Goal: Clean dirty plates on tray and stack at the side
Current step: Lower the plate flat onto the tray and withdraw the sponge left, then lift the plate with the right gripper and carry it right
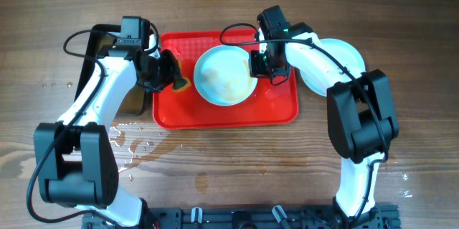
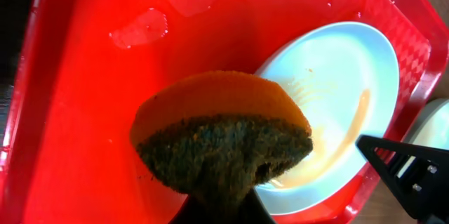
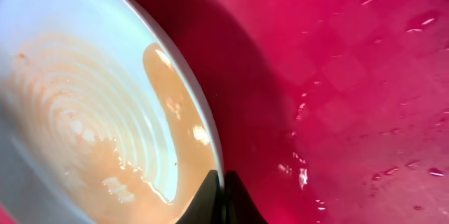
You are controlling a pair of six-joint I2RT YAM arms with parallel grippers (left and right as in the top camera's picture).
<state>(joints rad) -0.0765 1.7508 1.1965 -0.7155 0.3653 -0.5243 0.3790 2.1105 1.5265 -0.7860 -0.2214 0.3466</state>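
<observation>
A pale mint-white plate (image 1: pixel 226 77) with brown smears and brown liquid lies tilted on the red tray (image 1: pixel 215 114). My right gripper (image 1: pixel 259 64) is shut on its right rim; the right wrist view shows the jaws (image 3: pixel 223 196) pinching the rim of the plate (image 3: pixel 84 97) above the wet tray (image 3: pixel 351 76). My left gripper (image 1: pixel 172 75) is shut on an orange sponge with a dark scrub side (image 2: pixel 224 133), held just left of the plate (image 2: pixel 344 76) over the tray (image 2: pixel 84 112). More plates (image 1: pixel 344 53) lie right of the tray, partly hidden by the right arm.
A black metal pan (image 1: pixel 133 103) sits left of the tray, mostly under the left arm. Water puddles (image 1: pixel 143 143) lie on the wooden table in front of the tray's left corner. The right gripper's fingers (image 2: pixel 414 175) show in the left wrist view.
</observation>
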